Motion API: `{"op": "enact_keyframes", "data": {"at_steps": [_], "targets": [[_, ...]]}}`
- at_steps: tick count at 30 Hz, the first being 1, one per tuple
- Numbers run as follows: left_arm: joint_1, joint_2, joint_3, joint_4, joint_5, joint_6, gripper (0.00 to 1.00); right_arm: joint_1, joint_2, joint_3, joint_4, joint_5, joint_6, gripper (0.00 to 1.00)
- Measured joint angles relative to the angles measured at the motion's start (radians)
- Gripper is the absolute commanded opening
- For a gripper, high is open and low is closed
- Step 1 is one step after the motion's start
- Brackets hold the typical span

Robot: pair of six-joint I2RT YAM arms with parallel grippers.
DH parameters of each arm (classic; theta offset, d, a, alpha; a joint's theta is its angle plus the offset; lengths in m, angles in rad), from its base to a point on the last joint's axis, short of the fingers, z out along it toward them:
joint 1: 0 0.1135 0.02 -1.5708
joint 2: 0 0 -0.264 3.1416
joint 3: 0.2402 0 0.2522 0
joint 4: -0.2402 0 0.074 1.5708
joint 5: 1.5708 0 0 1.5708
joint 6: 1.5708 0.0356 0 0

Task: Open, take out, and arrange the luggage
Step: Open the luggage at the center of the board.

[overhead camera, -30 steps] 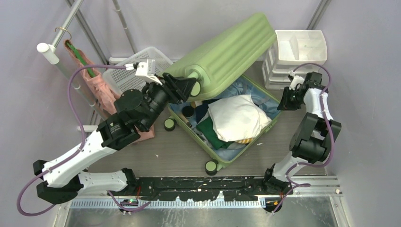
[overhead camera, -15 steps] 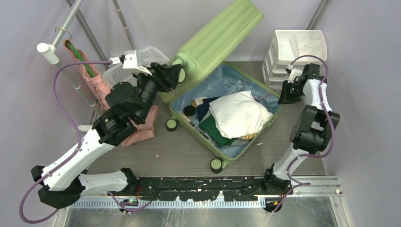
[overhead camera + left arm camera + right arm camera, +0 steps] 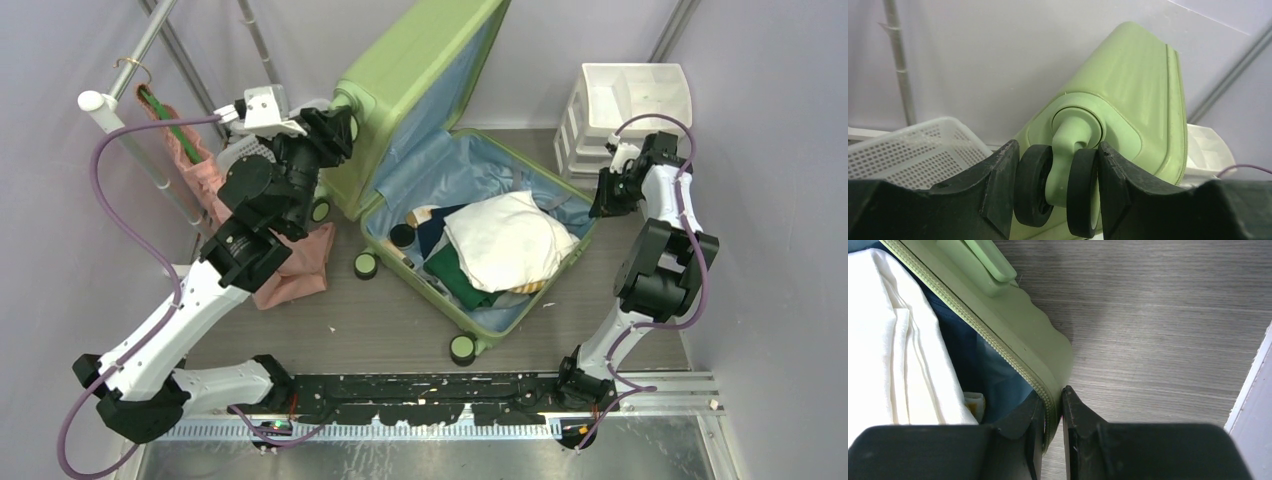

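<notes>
Luggage (image 3: 470,180), light green hard shell: it lies open on the desk (image 3: 400,320) at mid-field. Its wheel end faces near-left, and its long axis runs diagonally toward the far right. The lid (image 3: 400,70) stands almost upright against the back wall, blue lining turned toward the base (image 3: 500,325). A white folded cloth (image 3: 505,240) lies on top of the packed contents. Left side is tight, with a white mesh basket (image 3: 908,147) just behind my left claw and a pink garment (image 3: 295,275) and a rack pole (image 3: 120,130) beyond. Right side is tight too, with the white drawer unit (image 3: 635,95) close by my right forearm and the wall behind it. Bare desk lies between the base and the arm mounts. My left arm is stretched far forward and raised. The left claw (image 3: 1057,170) is closed on the lid's upper twin wheel (image 3: 1034,192), one finger against each tyre. My right arm is folded high, wrist bent down. The right claw (image 3: 1053,402) is narrow and pinches the zip rim (image 3: 1013,347) at the base's far-right corner.
</notes>
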Motion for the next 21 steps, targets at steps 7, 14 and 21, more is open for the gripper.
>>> {"op": "enact_keyframes", "data": {"at_steps": [7,14,21], "targets": [[0.064,0.045,0.007,0.080,-0.056,0.091,0.00,-0.011,0.012,0.019,0.026,-0.011,-0.021,0.04],[0.108,0.066,0.009,0.114,-0.088,0.160,0.00,-0.029,0.020,0.042,0.030,-0.033,-0.047,0.21],[0.153,0.072,0.009,0.117,-0.095,0.193,0.00,-0.067,0.007,0.114,-0.024,-0.080,-0.069,0.64]]}}
